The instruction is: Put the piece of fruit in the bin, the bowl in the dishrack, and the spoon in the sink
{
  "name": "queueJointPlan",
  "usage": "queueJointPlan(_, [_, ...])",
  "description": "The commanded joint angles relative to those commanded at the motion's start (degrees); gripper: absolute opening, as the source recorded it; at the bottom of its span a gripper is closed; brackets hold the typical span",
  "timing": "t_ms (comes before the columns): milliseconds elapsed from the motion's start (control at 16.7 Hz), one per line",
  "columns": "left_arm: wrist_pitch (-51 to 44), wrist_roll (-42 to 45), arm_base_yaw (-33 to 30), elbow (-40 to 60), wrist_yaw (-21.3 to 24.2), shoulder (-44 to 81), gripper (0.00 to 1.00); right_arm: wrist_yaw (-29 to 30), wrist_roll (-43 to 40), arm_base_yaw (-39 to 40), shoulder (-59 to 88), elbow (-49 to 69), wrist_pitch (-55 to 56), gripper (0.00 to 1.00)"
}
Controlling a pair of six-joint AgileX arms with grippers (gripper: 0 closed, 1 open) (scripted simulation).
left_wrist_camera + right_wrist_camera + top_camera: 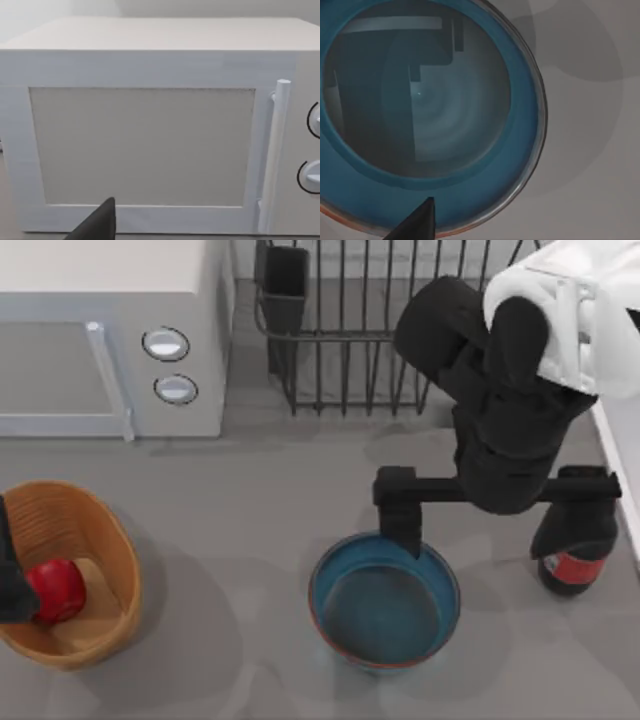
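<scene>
The blue-teal bowl (385,602) stands upright on the grey table at front centre, and its inside (470,200) shows in the right wrist view. My right gripper (490,532) hangs open above the bowl's far rim, one finger (400,512) over that rim and the other by a dark bottle. The red piece of fruit (58,590) lies in the orange-tan bin (105,540) at the front left. My left gripper (10,585) sits at the table's left edge beside the fruit, open. The dishrack (350,330) is at the back. The sink (622,470) shows as a pale rim at the right edge. The spoon is out of view.
A white microwave (110,340) with two round knobs stands at the back left, facing the left wrist camera (145,145). A dark bottle (572,560) with a red label stands to the right of the bowl. Open grey tabletop lies between bin and bowl.
</scene>
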Motion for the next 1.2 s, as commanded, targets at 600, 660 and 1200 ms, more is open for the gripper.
queueJointPlan(600, [0.0, 0.0, 0.0, 0.0, 0.0, 0.0, 1.0, -0.12, 2.15, 2.31, 3.08, -6.22, 9.24, 1.0])
queueJointPlan(660, [0.0, 0.0, 0.0, 0.0, 0.0, 0.0, 1.0, -0.18, 2.35, 2.57, 3.96, -7.93, 11.84, 1.0])
queueJointPlan(1200, [0.0, 0.0, 0.0, 0.0, 0.0, 0.0, 1.0, 0.03, 0.27, 0.17, 6.44, -15.28, 21.73, 1.0])
